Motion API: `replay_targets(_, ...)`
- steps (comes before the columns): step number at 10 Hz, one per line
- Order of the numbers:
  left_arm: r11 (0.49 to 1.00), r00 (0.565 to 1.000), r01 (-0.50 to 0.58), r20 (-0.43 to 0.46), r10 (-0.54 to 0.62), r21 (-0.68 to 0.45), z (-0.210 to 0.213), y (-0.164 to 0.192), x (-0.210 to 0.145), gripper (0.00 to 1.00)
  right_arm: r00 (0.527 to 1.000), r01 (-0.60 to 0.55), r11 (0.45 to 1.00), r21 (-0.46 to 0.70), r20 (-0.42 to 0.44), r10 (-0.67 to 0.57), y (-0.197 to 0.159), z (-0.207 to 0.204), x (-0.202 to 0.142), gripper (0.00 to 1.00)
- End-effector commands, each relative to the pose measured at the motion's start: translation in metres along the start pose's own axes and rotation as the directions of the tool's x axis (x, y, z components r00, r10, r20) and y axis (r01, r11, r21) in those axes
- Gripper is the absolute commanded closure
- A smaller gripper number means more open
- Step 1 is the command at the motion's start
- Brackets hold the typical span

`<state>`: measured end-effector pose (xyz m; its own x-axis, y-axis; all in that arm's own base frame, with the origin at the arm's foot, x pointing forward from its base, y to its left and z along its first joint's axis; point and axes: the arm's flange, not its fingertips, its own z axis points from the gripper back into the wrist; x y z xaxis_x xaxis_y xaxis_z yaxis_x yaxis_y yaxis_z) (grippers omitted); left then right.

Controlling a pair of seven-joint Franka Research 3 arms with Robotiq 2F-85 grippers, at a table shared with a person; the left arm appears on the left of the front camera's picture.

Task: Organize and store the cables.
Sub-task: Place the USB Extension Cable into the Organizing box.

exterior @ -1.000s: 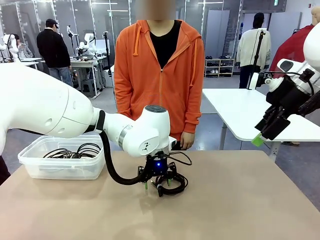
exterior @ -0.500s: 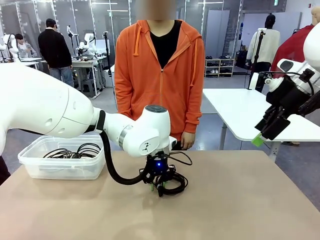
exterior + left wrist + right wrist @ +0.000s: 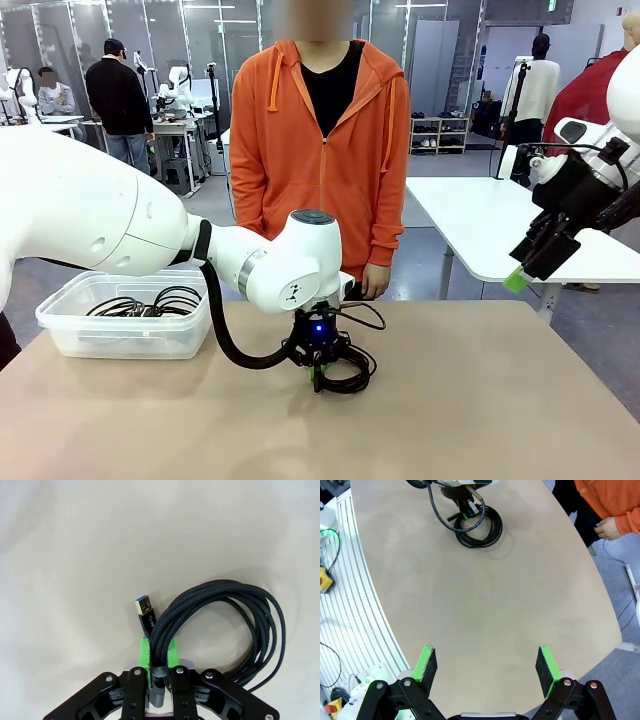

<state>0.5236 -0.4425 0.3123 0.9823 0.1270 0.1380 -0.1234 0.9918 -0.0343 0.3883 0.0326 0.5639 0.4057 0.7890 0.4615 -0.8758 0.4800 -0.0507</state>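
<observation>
On the table (image 3: 480, 400), near the middle and toward the person's edge, a coiled cable (image 3: 235, 620) is gripped by the left gripper (image 3: 317, 372). In the left wrist view the green pads (image 3: 145, 652) are seen pressed against a bundle of the coil's strands, with a blue-tipped USB plug (image 3: 146, 611) standing just beside them and the rest of the coil lying on the tabletop. One second earlier the jaws were still apart around the coil; by now they have closed onto it, and the arm has barely shifted. The right gripper (image 3: 486, 666) is held high off the table's right edge, jaws fully spread and nothing between them, unchanged from before. At the far left corner a clear bin (image 3: 125, 335) is seen with more cables (image 3: 150, 302) inside. Beyond the far edge a person in an orange hoodie (image 3: 320, 150) is standing, one hand (image 3: 374, 282) hanging by the table.
</observation>
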Motion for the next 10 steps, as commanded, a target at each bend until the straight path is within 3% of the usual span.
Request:
replay_targets(1,1.000,1.000,0.007,-0.005,-0.007,-0.021,0.012,0.003,0.000,1.00,1.000,0.017,1.000,-0.001,-0.002,-0.017,-0.001,0.000,0.002,0.00)
replay_targets(2,0.998,0.998,0.057,-0.007,-0.057,-0.026,0.035,0.009,0.000,1.00,1.000,0.017,1.000,-0.001,-0.002,-0.017,-0.001,0.000,0.002,0.00)
replay_targets(4,0.954,0.954,0.297,0.048,-0.295,-0.042,0.112,0.028,-0.006,1.00,1.000,0.017,1.000,-0.001,-0.002,-0.017,-0.001,0.000,0.002,0.00)
replay_targets(7,0.928,0.913,0.368,0.163,-0.373,0.065,0.162,0.070,-0.005,1.00,1.000,0.017,1.000,-0.001,-0.002,-0.017,-0.001,0.000,0.002,0.00)
replay_targets(9,0.880,0.854,0.459,0.212,-0.475,0.123,0.186,0.128,-0.004,1.00,1.000,0.017,1.000,-0.001,-0.002,-0.017,-0.001,0.000,0.002,0.00)
replay_targets(10,0.842,0.813,0.532,0.225,-0.537,0.088,0.192,0.157,-0.003,1.00,1.000,0.017,1.000,-0.001,-0.002,-0.017,-0.001,0.000,0.002,0.00)
